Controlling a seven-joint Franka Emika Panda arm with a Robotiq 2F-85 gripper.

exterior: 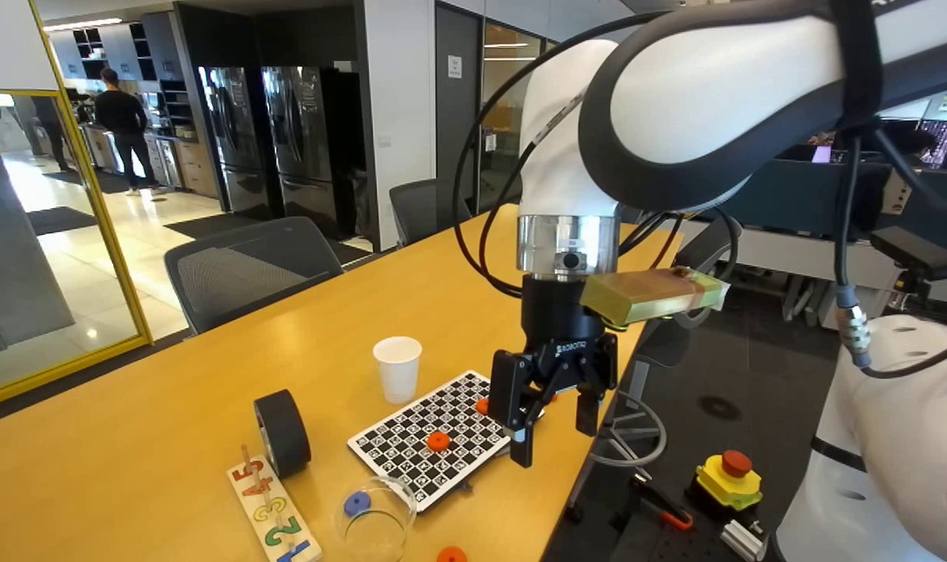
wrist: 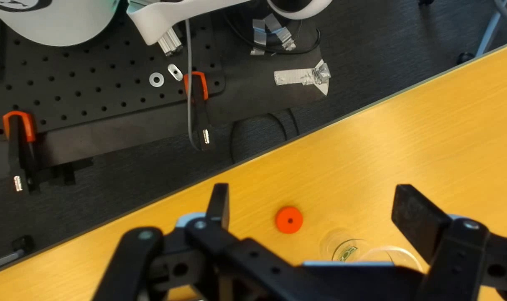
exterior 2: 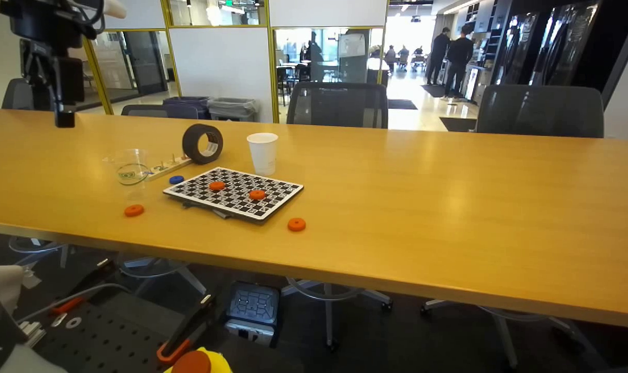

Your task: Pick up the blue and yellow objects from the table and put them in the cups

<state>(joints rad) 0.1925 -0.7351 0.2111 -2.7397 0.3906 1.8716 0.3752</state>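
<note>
My gripper (exterior: 555,437) hangs high over the table (exterior 2: 448,207), jaws wide apart with nothing held. Through its gap, the wrist view shows an orange-red disc (wrist: 289,220) on the wood below, nearer the left finger. The clear cup (wrist: 346,253) stands beside that disc, partly covered by the gripper body. In an exterior view a blue disc (exterior 2: 176,180) lies between the clear cup and the checkered board. Two orange discs (exterior 2: 217,185) rest on the board, another orange disc (exterior 2: 296,224) off its near corner. The white cup (exterior 2: 263,154) stands upright behind the board.
The checkered board (exterior: 399,453) sits slightly raised on the table. A black roll (exterior: 286,433) stands on its side by a wooden number strip (exterior: 274,507) with short pegs. The table's near edge (wrist: 253,161) runs close to the disc below me. Chairs (exterior 2: 337,106) line the far side.
</note>
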